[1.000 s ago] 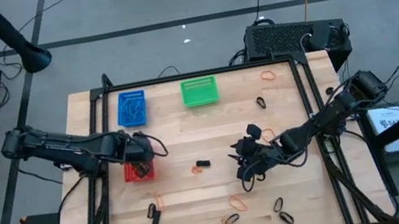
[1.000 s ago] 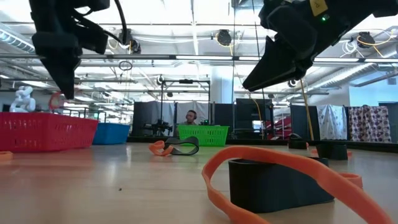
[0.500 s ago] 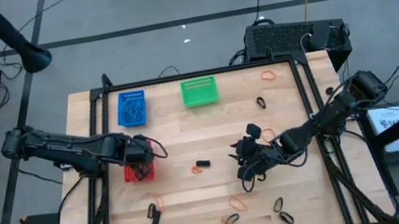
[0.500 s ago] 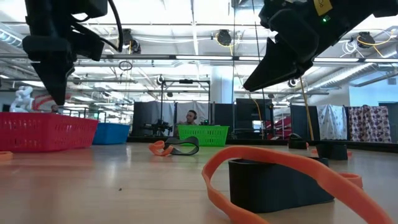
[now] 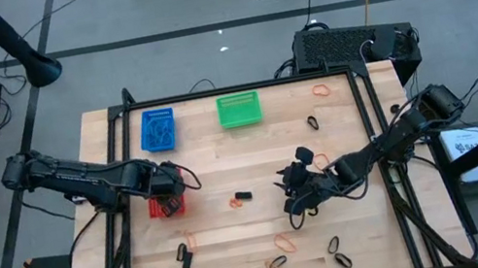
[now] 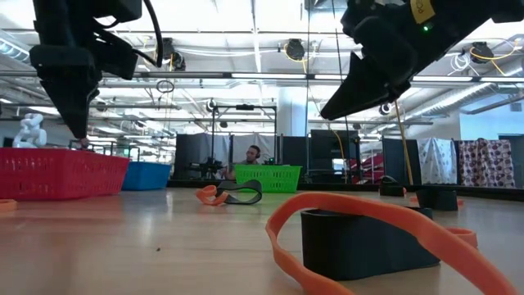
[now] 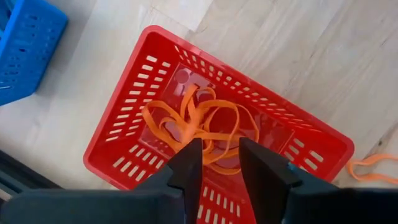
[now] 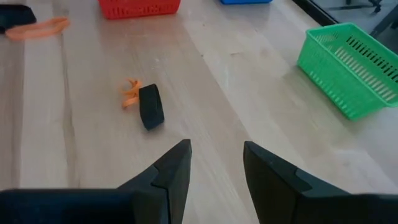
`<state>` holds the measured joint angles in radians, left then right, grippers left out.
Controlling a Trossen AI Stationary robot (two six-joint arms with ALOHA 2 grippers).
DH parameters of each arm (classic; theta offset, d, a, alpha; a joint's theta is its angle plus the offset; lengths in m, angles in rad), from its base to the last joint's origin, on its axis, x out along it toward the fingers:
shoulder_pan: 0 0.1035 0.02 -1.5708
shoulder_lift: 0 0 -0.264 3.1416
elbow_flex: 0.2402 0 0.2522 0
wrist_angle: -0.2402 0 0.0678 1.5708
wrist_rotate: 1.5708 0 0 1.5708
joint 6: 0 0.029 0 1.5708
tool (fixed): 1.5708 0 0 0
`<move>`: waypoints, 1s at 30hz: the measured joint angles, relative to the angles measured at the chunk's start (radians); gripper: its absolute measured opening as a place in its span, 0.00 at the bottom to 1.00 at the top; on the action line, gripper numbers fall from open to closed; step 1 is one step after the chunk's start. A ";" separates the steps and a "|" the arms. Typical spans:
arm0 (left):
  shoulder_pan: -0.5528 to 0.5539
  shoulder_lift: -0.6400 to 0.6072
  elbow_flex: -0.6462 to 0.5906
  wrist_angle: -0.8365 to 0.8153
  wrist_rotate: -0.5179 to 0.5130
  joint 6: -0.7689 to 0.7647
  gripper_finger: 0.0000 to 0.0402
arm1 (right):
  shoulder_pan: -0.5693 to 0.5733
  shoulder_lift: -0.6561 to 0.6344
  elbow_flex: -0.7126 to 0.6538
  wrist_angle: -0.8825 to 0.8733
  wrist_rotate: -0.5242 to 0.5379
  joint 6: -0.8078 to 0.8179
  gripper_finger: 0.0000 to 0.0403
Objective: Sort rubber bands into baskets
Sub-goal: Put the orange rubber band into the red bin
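Observation:
The red basket (image 5: 169, 206) stands at the table's left, and several orange rubber bands (image 7: 200, 126) lie tangled on its floor. My left gripper (image 7: 221, 165) hangs open just above it, pointing down, with nothing between its fingers. The blue basket (image 5: 157, 129) and the green basket (image 5: 239, 109) stand at the far edge. Near the table's middle my right gripper (image 8: 214, 165) is open and slants down. Beyond it a black band (image 8: 150, 106) lies on the wood next to a small orange one (image 8: 130, 93).
Loose bands lie scattered: an orange one (image 5: 321, 91) and a black one (image 5: 313, 123) at the far right, a black one (image 5: 183, 255) at the near left, and several orange and black ones (image 5: 285, 241) near the front edge. Bare wood lies between the baskets and the middle.
My left gripper has opened above the red basket, staying where it was. The orange band seen at its fingertips in the low view a second ago no longer hangs there. My right arm has kept still.

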<state>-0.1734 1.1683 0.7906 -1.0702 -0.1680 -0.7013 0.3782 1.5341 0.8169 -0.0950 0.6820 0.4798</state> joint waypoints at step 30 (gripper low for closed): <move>-0.043 0.000 0.000 0.434 -0.045 0.267 0.28 | -1.079 0.015 0.060 -0.415 -0.086 -0.040 0.35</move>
<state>-0.2163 1.1683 0.7906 -0.6365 -0.2127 -0.4346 -0.7013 1.5494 0.8768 -0.5100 0.5958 0.4398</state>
